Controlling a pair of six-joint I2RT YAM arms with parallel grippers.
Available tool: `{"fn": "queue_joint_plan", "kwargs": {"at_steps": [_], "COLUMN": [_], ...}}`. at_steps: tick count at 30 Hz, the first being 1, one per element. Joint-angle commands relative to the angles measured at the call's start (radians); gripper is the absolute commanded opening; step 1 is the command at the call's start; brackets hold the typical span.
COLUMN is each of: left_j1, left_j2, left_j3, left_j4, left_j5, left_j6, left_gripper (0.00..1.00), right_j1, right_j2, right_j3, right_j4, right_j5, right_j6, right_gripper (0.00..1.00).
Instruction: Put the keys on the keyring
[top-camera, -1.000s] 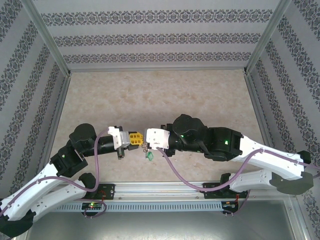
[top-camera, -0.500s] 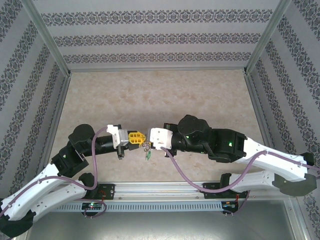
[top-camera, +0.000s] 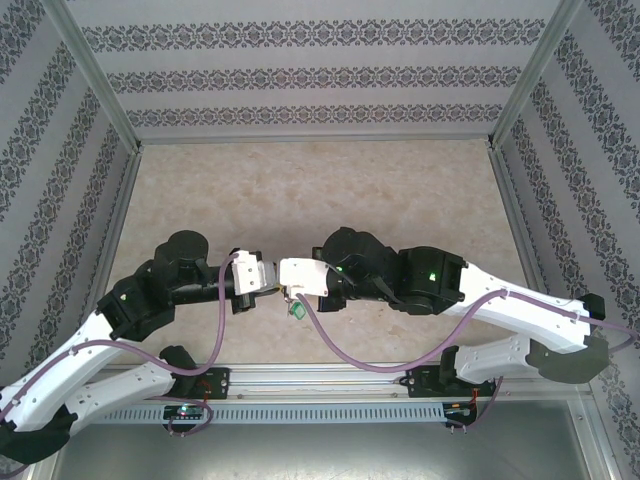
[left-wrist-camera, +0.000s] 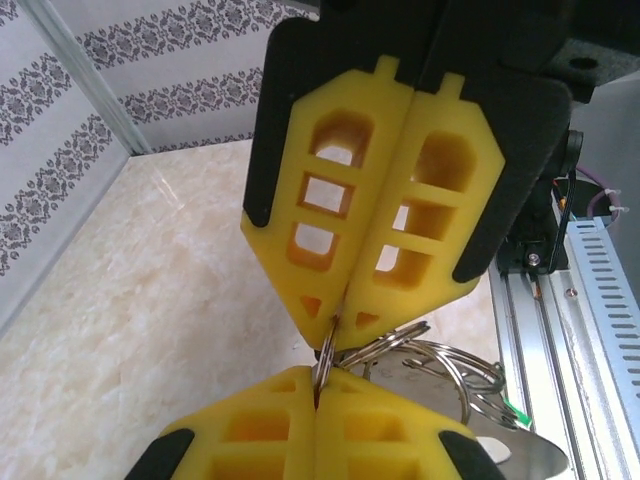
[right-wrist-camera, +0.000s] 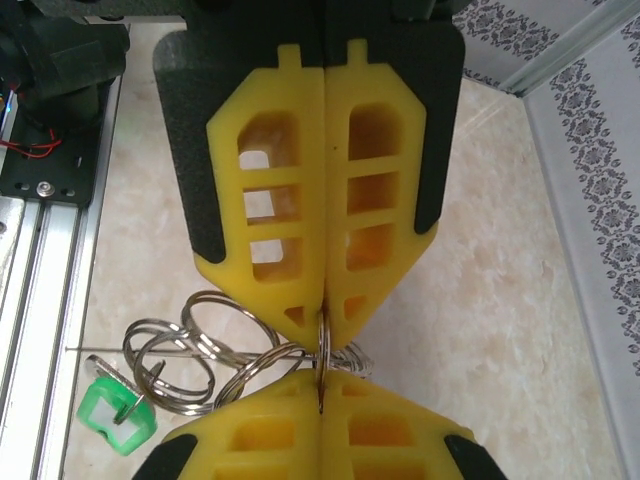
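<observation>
From the left, the left gripper (left-wrist-camera: 336, 318) reaches in over the beige tabletop (top-camera: 320, 190) toward the middle. Its yellow jaws are pressed flat together, with the thin wire of one metal ring nipped at their very tips. That ring belongs to the keyring (right-wrist-camera: 190, 362), which is held up in the air near the centre of the scene, between the two grippers. The pinched ring stands edge-on, and its plane runs along the left-right line joining the two arms. The rest of the bunch of loops spills out on the near side, and the green tag (right-wrist-camera: 113, 418) dangles below them; the tag hangs well clear of the tabletop. A flat silver piece shows at the bottom right of the left wrist view under the loops, but I cannot tell whether it is the key blade or part of the holder. To the right, the right gripper (right-wrist-camera: 323, 318) comes in from the opposite side, tip to tip with the left one, its jaws likewise closed on what looks like the same ring wire. Both arms are equally near, since each has hold of it. I judge the coming move turns on prying or sliding along this ring's edge, so the two grips need to stay in line.
</observation>
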Motion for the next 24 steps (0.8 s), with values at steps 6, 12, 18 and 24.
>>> {"fn": "queue_joint_plan", "kwargs": {"at_steps": [6,12,18,24], "left_j1": [0.0,0.0,0.001,0.0], "left_j2": [-0.1,-0.144,-0.139,-0.098], "left_j3": [-0.096,-0.185,-0.201,-0.157], "left_j4": [0.281,0.531,0.558,0.394], "left_j5": [0.087,0.136,0.167,0.149], "left_j6": [-0.157,-0.31,-0.339,-0.259], "left_gripper": [0.0,0.0,0.0,0.0], "right_j1": [0.0,-0.009,-0.016,-0.018], "right_j2": [-0.064,-0.108,-0.124,-0.123], "right_j3": [-0.053,-0.118,-0.126,-0.117], "right_j4": [0.114,0.2,0.22,0.209], "right_j5": [-0.009,-0.065,-0.085,-0.055], "right_j6": [0.024,0.063,0.066,0.05], "right_gripper": [0.2,0.24,0.16,0.0]}}
